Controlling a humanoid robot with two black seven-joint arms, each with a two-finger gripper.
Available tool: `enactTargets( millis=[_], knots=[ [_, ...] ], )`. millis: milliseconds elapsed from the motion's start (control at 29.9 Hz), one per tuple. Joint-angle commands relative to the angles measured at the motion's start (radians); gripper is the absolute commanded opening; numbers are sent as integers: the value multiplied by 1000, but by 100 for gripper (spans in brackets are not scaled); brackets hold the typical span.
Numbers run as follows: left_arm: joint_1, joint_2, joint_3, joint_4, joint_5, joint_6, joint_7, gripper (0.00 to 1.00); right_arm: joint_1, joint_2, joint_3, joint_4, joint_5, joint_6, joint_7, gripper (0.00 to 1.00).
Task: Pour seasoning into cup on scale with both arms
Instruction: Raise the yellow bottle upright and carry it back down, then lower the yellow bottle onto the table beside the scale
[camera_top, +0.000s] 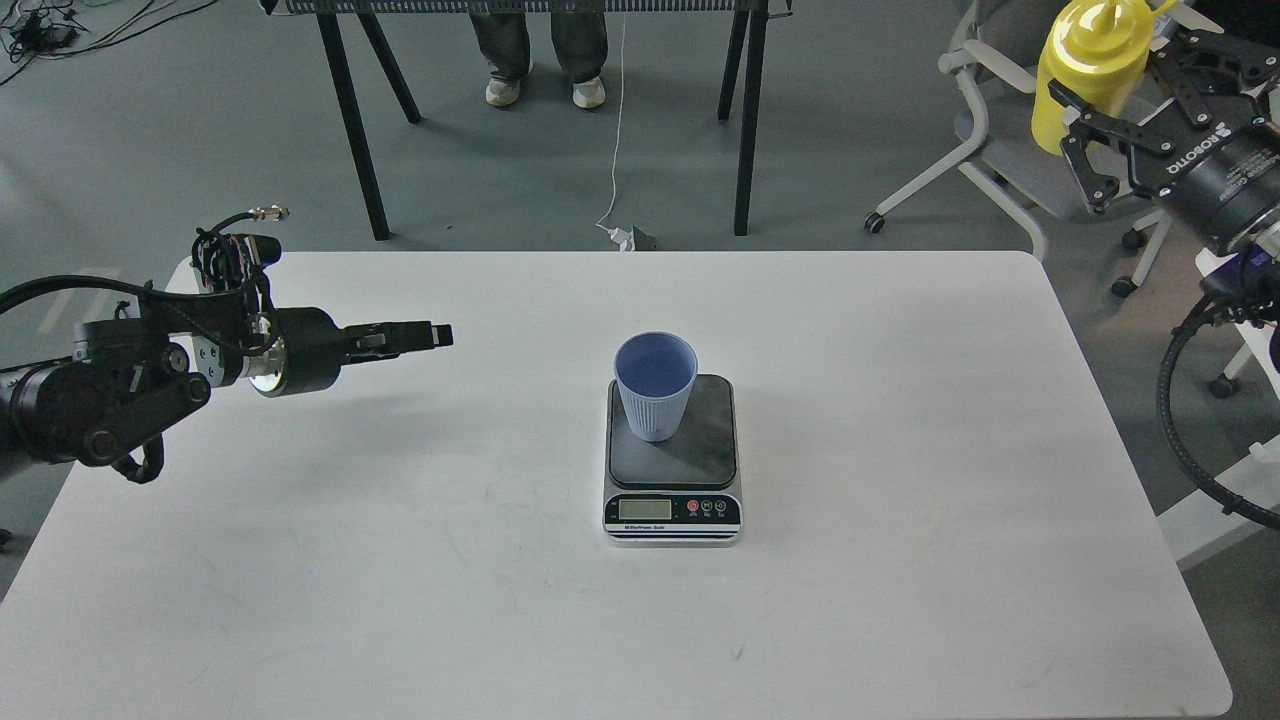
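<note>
Black fingers of the right gripper (1090, 130) are clamped on the seasoning (1085, 70), a yellow squeeze bottle held upright high at the right edge of the view, well off the table and clear of everything on it. One finger crosses the front of the bottle's lower body, and the bottle's conical nozzle rises to the top edge of the frame, with a thin yellow tether curving off beside it. Behind these fingers the right arm's round black wrist runs out of the frame, with a black cable looping down below it. Fingers of the left gripper (425, 335) point right, toward the middle of the table, and look pressed together into one narrow black tip with nothing between them; that gripper hovers above the white table (900, 600), well apart from the scale. Its arm comes in from the left edge, with a silver ring behind the wrist and a bundle of cables on top. Near the middle of the table lies the scale (673, 460), display and round buttons facing the near edge. Standing upright on the back left part of its dark platform is the cup (655, 385), light blue, ribbed and open at the top.
</note>
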Motion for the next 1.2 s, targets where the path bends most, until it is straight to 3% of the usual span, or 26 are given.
enactTargets(
  millis=[0,401,769,1170],
  knots=[
    [2,0,0,-2,0,0,0,73,-72,49,15,1,27,0,6,44],
    [2,0,3,-2,0,-1,0,73,-328,262,179,1,24,0,3,44],
    [1,0,8,-2,0,-1,0,73,-445,319,229,-12,22,0,0,45],
    [2,3,9,-2,0,-1,0,73,-486,408,221,-121,15,0,-15,45]
  ],
)
